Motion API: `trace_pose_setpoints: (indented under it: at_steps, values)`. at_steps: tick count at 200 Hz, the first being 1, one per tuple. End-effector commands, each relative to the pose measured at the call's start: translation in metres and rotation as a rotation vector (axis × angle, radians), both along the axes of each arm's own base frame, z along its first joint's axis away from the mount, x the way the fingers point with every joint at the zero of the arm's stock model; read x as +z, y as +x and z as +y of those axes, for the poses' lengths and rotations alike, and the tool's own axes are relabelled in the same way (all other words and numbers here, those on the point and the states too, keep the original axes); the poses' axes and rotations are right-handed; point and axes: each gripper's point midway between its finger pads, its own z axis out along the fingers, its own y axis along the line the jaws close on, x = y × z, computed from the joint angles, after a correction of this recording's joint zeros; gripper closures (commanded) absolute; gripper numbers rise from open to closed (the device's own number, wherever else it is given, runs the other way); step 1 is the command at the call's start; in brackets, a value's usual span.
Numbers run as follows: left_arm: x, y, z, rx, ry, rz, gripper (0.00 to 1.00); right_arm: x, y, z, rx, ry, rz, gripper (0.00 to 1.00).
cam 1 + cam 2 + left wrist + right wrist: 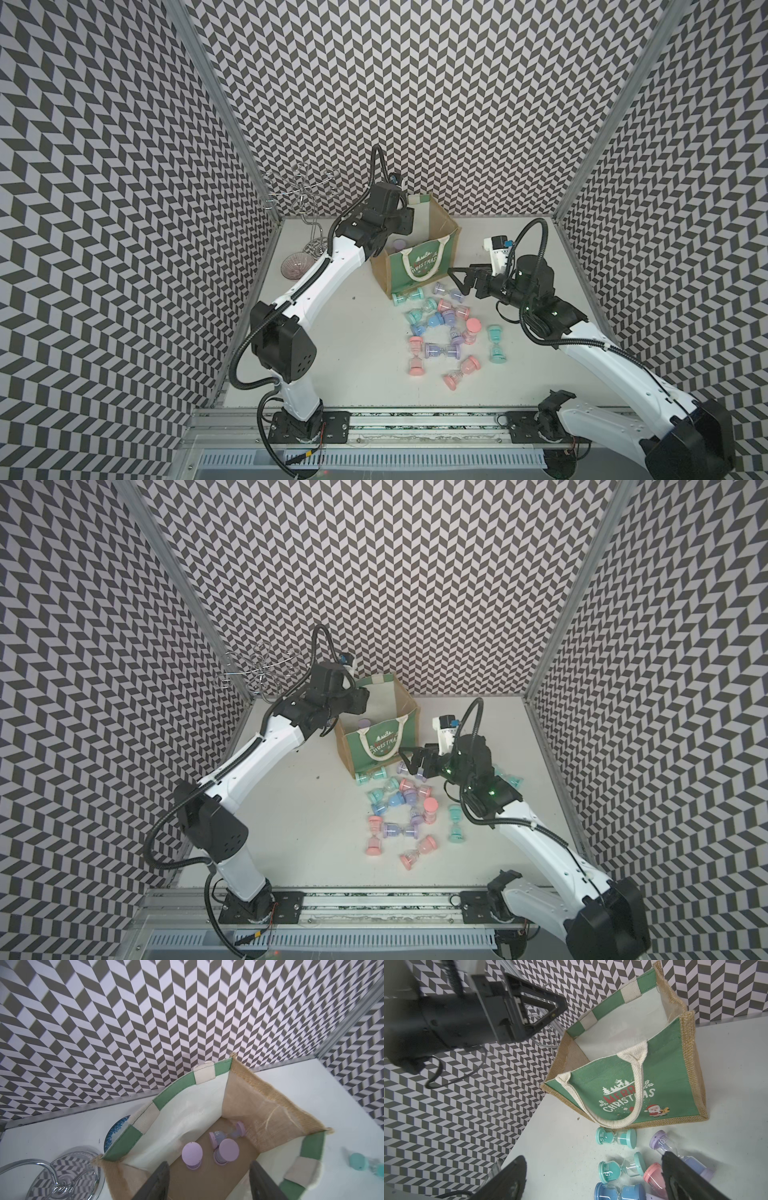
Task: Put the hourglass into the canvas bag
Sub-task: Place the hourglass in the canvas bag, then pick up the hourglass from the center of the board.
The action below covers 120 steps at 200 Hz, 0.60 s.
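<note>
Hovering over the open mouth of the canvas bag, the left gripper is holding its fingers apart with nothing between them. Three lilac hourglasses are sitting on the bag floor just past the fingertips. Two are standing on end and one is lying on its side by the jute wall — none touching the fingers. The right gripper is spreading its fingers wide, pinching nothing, over the loose hourglasses on the table, near the bag's green panel. A teal hourglass is lying on the table beyond those fingers. A lilac hourglass marked 10 is running under one finger — no contact.
</note>
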Motion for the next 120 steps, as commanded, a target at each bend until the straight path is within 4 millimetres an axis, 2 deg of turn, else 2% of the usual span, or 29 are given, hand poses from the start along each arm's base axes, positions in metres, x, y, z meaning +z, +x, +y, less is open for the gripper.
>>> trace_pose_setpoints:
  at_steps: [1, 18, 55, 96, 120]
  values:
    - [0.021, -0.026, -0.009, -0.02, -0.108, -0.05, 0.37, -0.007, -0.008, 0.001, 0.038, -0.017, 0.001, 0.01]
    - [0.025, -0.049, -0.012, -0.049, -0.145, -0.048, 0.37, -0.011, -0.012, 0.003, 0.052, -0.017, 0.013, 0.01]
    - [0.019, -0.094, -0.009, -0.055, -0.207, -0.025, 0.35, -0.021, -0.023, 0.008, 0.079, -0.058, 0.028, 0.01]
    - [-0.016, -0.14, -0.016, -0.095, -0.208, 0.066, 0.35, -0.034, -0.038, 0.019, 0.12, -0.106, 0.049, 0.01]
    - [-0.033, -0.165, -0.013, -0.097, -0.215, 0.115, 0.34, -0.04, -0.044, 0.021, 0.133, -0.13, 0.065, 0.01]
